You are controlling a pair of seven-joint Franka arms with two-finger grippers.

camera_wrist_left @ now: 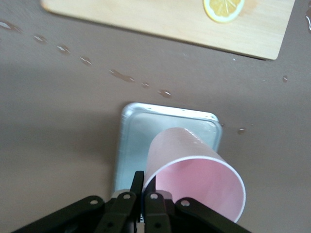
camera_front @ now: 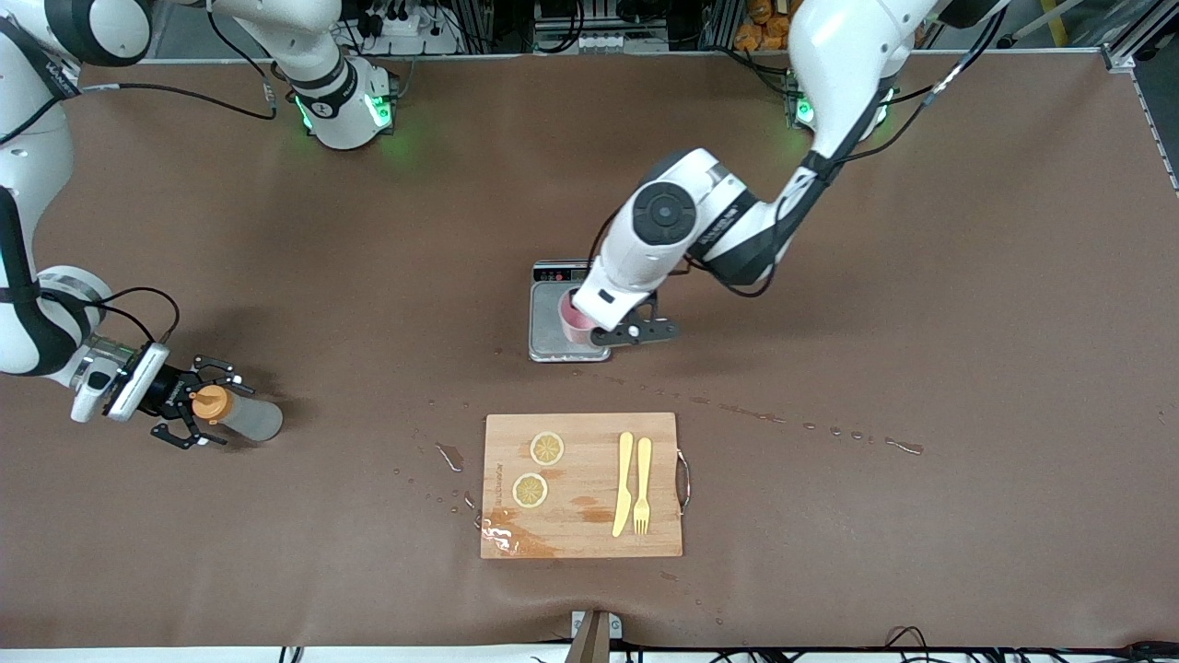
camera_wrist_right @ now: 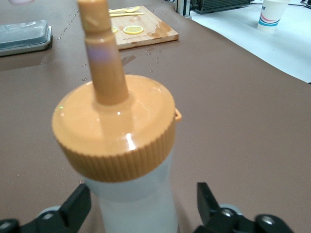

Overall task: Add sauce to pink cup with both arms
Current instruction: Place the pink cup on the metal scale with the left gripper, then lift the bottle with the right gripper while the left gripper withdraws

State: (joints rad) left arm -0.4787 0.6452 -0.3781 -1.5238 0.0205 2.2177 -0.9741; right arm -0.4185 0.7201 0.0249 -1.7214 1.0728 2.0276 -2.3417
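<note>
The sauce bottle (camera_front: 241, 412), translucent with an orange nozzle cap (camera_wrist_right: 114, 126), stands upright on the brown table at the right arm's end. My right gripper (camera_front: 204, 405) is open, one finger on each side of the bottle's body (camera_wrist_right: 138, 204), neither touching it. The pink cup (camera_front: 573, 320) is above the silver scale (camera_front: 550, 348) at the table's middle. My left gripper (camera_front: 601, 324) is shut on the cup's rim, one finger inside and one outside. In the left wrist view the cup (camera_wrist_left: 194, 165) looks empty, over the scale platform (camera_wrist_left: 136, 131).
A wooden cutting board (camera_front: 580, 534) lies nearer the front camera than the scale, with two lemon slices (camera_front: 547, 448), a yellow knife (camera_front: 624, 483) and a fork (camera_front: 642, 483). Water drops (camera_front: 829, 428) dot the table. A paper cup (camera_wrist_right: 273, 14) stands off the table.
</note>
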